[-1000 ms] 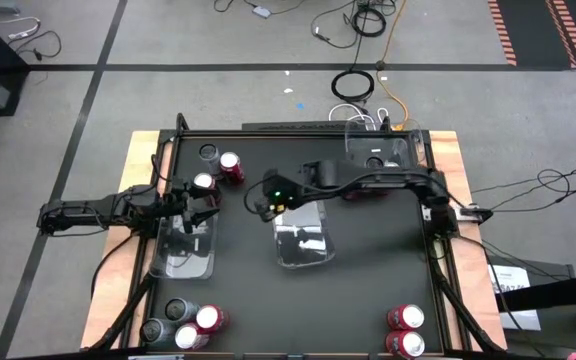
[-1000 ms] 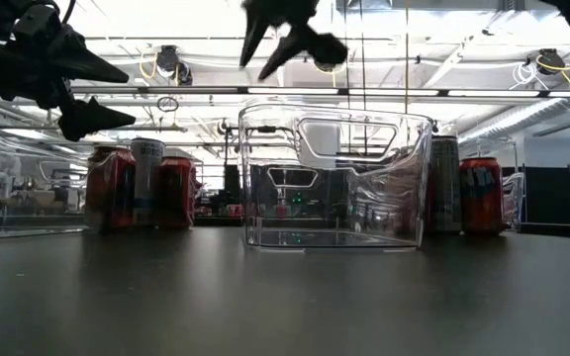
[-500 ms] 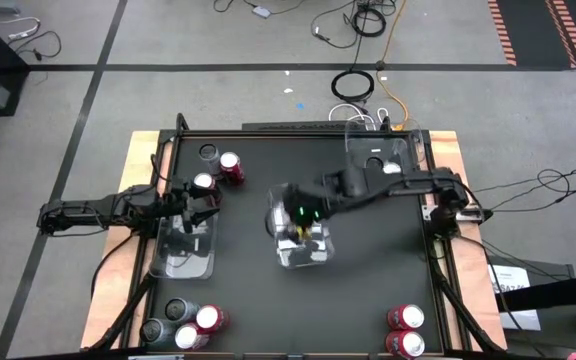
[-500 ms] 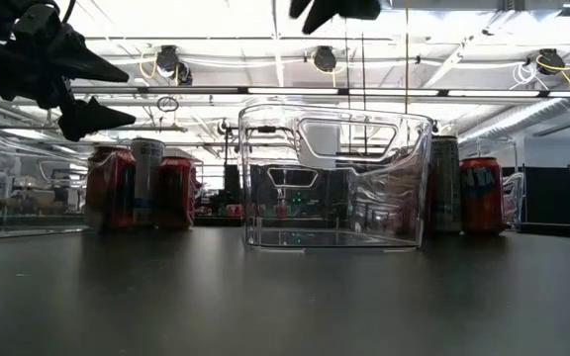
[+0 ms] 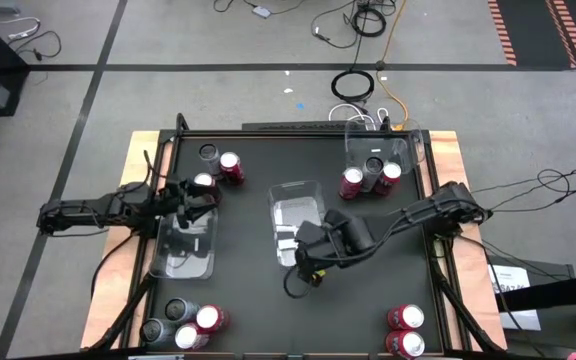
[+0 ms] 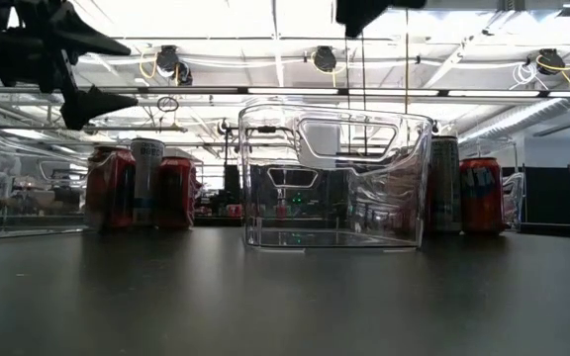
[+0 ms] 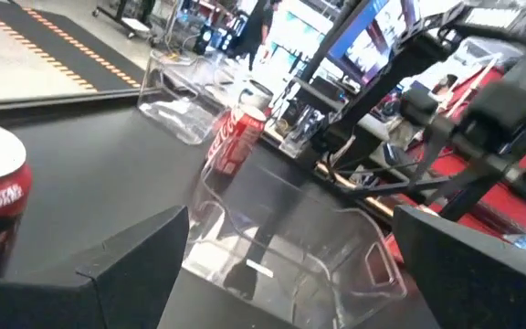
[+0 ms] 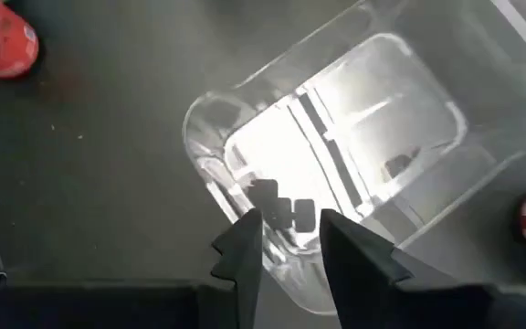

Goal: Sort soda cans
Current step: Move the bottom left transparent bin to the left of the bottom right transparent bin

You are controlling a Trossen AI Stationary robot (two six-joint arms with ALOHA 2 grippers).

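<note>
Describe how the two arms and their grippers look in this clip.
Both arms are dark, slim and jointed, with black cables running along the links. The left gripper has two dark wedge-shaped fingers. The right gripper has narrow pointed black fingers, and a small yellow-green light glows near its wrist.

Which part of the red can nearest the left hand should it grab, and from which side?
Grip the upright red can around its round side wall below the silver top, coming in level from the left hand, which is open beside it. A grey can and another red can crowd its far side.
</note>
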